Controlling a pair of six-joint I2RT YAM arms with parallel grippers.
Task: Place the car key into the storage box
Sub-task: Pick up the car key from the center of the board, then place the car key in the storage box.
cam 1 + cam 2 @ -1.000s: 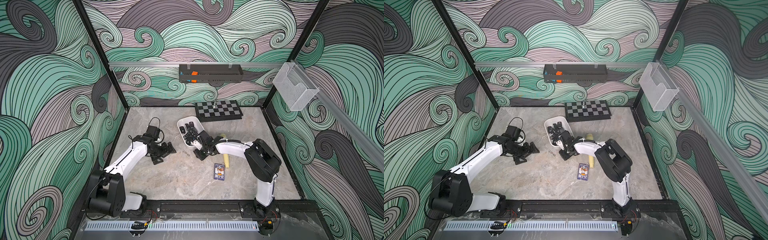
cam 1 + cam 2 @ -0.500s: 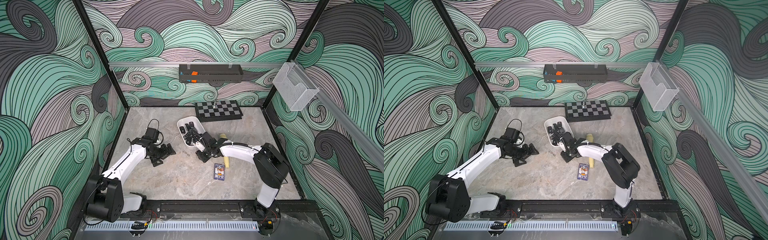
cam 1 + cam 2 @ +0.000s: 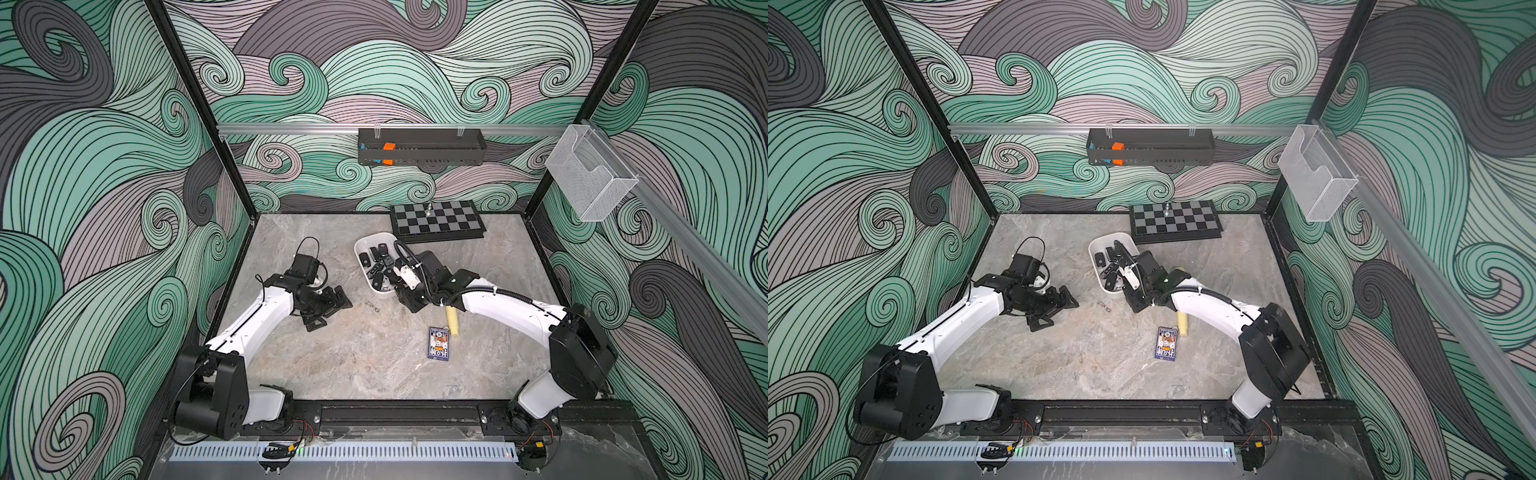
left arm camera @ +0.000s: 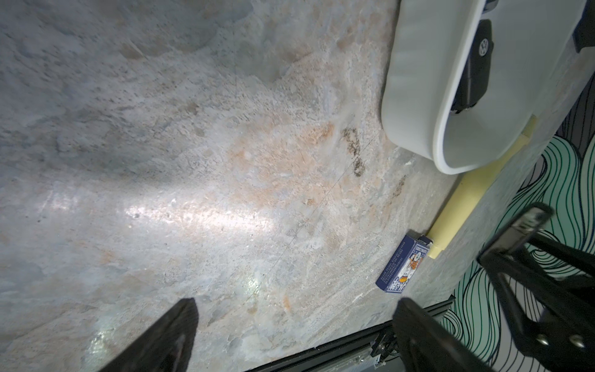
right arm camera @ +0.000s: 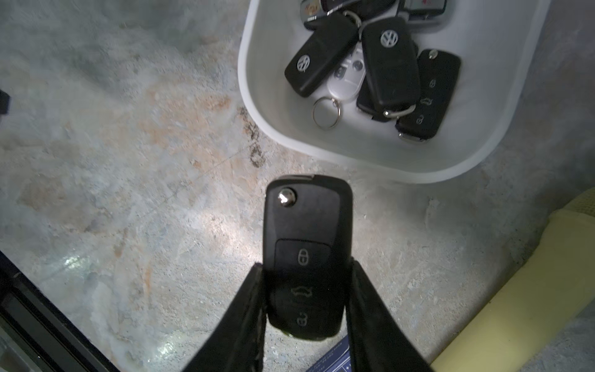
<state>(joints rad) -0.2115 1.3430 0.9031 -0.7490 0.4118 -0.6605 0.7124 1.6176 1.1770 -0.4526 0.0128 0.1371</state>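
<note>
Right arm reaches low and long across the desk [image 3: 365,374], elbow down near the front right corner, forearm stretched toward the storage box [image 3: 376,237]. The right tool [image 5: 306,267] is clamped on the car key [image 5: 306,225], one finger on each long side, button face toward the wrist camera. The key's free end points at the box's near rim [image 5: 354,167] and stops just short of it, so the key is over bare desk and not yet over the box. Inside the box lies a heap of other fobs [image 5: 389,64] and a loose ring.

Left arm is folded on its own side, the left tool [image 4: 296,302] with jaws wide apart and nothing between them, hovering low over bare stone.

Room to move: there is a clear strip of desk between the two tools. Things are tighter on the right, where the yellow roll [image 3: 452,322] runs under the forearm and the blue card pack [image 3: 439,343] lies just beside its end. The chessboard [image 3: 436,220] sits just past the box's far end (touching or not, hard to say).

Against a second ago, the right elbow has swung out and back toward the corner while the tool has risen with the key – still by the rim – and the left arm has hardly stirred
</note>
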